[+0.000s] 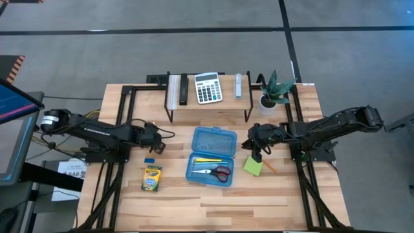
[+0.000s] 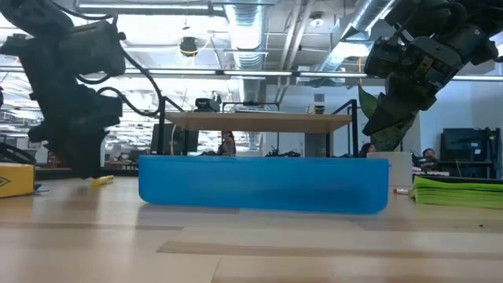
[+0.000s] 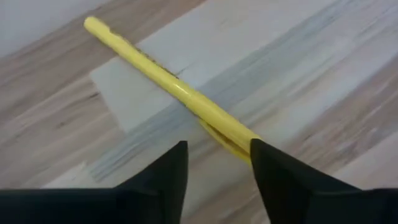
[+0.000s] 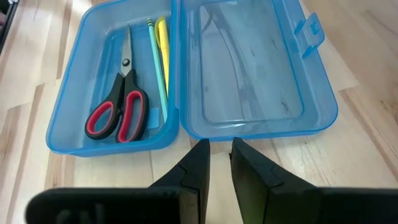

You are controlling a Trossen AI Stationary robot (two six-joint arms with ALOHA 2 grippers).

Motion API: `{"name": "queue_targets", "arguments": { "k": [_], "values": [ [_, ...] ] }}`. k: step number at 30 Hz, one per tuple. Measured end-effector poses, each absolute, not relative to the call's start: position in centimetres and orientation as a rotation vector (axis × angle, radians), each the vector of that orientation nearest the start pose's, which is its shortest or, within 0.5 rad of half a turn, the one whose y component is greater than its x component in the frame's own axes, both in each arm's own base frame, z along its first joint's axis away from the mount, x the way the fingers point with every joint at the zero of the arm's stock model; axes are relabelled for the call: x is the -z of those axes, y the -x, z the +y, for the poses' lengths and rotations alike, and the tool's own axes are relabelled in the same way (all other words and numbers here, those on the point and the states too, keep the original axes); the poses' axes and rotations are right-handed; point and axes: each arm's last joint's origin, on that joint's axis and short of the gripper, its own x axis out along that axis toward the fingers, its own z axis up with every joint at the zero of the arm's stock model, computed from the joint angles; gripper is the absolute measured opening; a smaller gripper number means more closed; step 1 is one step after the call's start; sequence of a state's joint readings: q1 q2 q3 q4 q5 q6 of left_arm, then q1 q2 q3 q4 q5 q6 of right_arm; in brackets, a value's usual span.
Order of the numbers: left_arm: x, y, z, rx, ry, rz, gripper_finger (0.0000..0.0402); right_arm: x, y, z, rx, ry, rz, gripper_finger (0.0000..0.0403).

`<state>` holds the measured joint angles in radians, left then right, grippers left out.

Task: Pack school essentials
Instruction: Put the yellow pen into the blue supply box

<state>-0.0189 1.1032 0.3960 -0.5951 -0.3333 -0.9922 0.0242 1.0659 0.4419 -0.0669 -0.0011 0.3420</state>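
Note:
An open blue plastic case (image 1: 194,144) lies mid-table. Red-handled scissors (image 4: 118,112) and thin yellow and green pencils (image 4: 160,43) lie in its near half. Left of the case, my left gripper (image 3: 217,146) stands open and points down over the near end of a yellow pencil (image 3: 168,81) that lies flat on the table. A blue eraser (image 1: 149,160) and a crayon box (image 1: 151,178) lie nearer the front edge. My right gripper (image 4: 219,144) hangs right of the case, its fingers narrowly apart with nothing between them. A lime-green sticky pad (image 1: 252,166) and an orange pencil (image 1: 270,167) lie below it. My left gripper comes from above, slanting, with its fingers on either side of the yellow pencil's near end (image 3: 239,138). That end runs under one fingertip (image 3: 267,162), and I cannot tell whether the finger touches it. The pencil lies flat on the table.
A low black-legged shelf (image 1: 207,103) at the far side carries a calculator (image 1: 207,87) and small items. A potted plant (image 1: 275,90) stands to its right. Bare table lies along the front edge. A monitor (image 1: 13,110) stands off the left side.

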Motion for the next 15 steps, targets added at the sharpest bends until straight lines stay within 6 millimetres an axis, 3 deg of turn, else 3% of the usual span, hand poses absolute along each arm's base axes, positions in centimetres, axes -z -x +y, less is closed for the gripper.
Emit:
{"name": "queue_targets", "arguments": {
  "k": [6,15],
  "values": [
    [-13.0,-15.9,1.2,-0.872,0.644,0.991,0.0203,-17.8,-20.1,0.5,0.094,-0.320,0.688,0.0088],
    [-13.2,-16.5,1.7,-0.819,0.656,0.961,0.0201,-17.8,-20.1,0.5,0.094,-0.319,0.690,0.0088]
  ]
}}
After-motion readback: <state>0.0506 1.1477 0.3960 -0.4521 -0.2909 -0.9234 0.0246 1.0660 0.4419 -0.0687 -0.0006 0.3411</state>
